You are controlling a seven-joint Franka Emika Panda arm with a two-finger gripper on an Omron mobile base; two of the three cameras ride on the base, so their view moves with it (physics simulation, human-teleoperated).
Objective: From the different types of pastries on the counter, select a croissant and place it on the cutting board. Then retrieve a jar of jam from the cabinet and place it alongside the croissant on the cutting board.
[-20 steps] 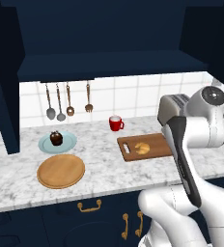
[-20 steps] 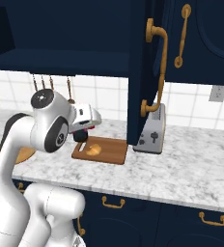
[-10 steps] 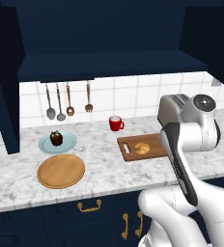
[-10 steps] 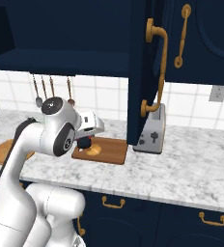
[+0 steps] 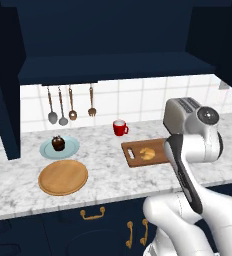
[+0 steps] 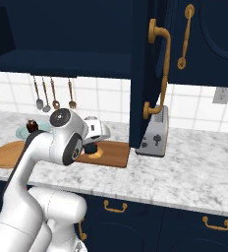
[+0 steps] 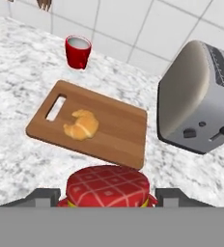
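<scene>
Cutting board: matt brown wood, visible grain. Bench: smooth grey-white marble. Toaster: brushed metal. Jar lid: red checked cloth look.

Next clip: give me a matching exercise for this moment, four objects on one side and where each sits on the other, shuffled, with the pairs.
Objects
1. small golden-tan croissant
2. small dark brown chocolate pastry
3. red mug with white inside
4. squat jam jar with red checked lid

Places
A. on the round pale blue plate
B. between the dark pincer fingers
C. on the rectangular brown wooden cutting board
D. directly on the white-grey marbled counter, near the tiled wall

Pairs: 1-C, 2-A, 3-D, 4-B
</scene>
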